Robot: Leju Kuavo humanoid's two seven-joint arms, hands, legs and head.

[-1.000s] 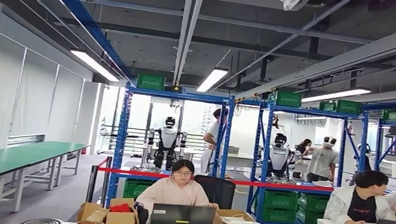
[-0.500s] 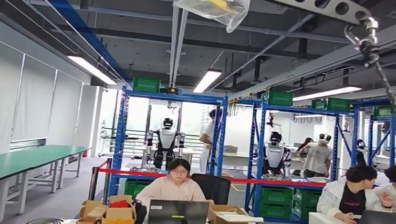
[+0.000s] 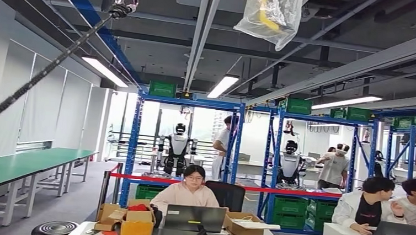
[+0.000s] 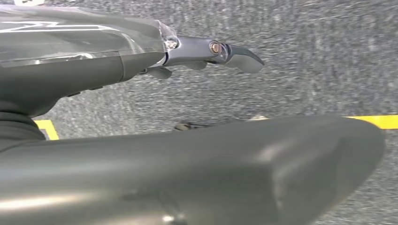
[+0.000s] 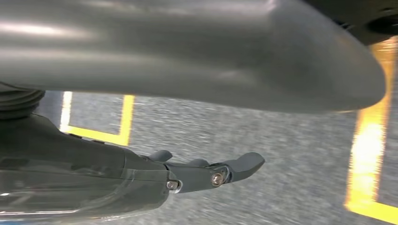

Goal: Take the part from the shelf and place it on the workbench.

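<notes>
Blue shelf racks w/ green bins across the room, person at laptop in front, part not identifiable; left hand and right hand hang over grey floor, fingers straight, holding nothing.

no readable text, labels, brands, numbers or signs anywhere
</notes>
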